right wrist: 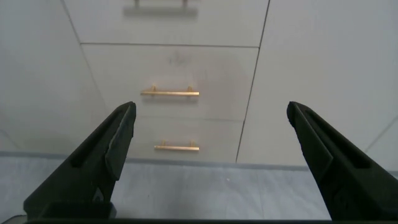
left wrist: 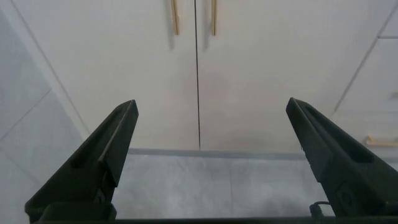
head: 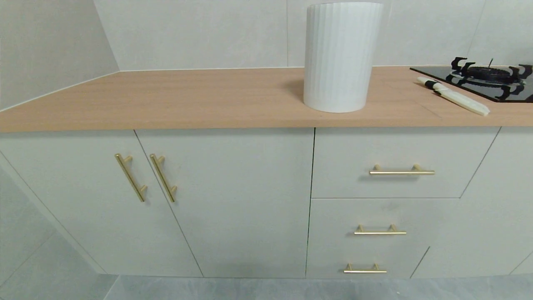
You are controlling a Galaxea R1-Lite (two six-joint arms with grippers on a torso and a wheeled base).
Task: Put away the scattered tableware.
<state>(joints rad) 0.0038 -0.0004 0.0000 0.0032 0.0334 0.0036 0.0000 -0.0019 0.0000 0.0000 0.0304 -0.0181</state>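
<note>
The knife (head: 456, 98) lies flat on the wooden countertop (head: 208, 100) at the robot's right. Its long axis runs slantwise, from a far end nearer the middle of the counter to a near end pointing out toward the right front edge. A black band crosses it close to the far end; which end is the handle cannot be told. It rests just beside the black hob (head: 433, 71), parallel to that edge. To its left a tall white ribbed container (head: 338, 58) stands upright, well apart. Below are drawers (head: 391, 150) and cabinet doors (head: 233, 200) with gold handles. The left gripper (left wrist: 211, 109) faces the doors, jaws spread wide and holding nothing. The right gripper (right wrist: 211, 111) faces the drawers, likewise released.
</note>
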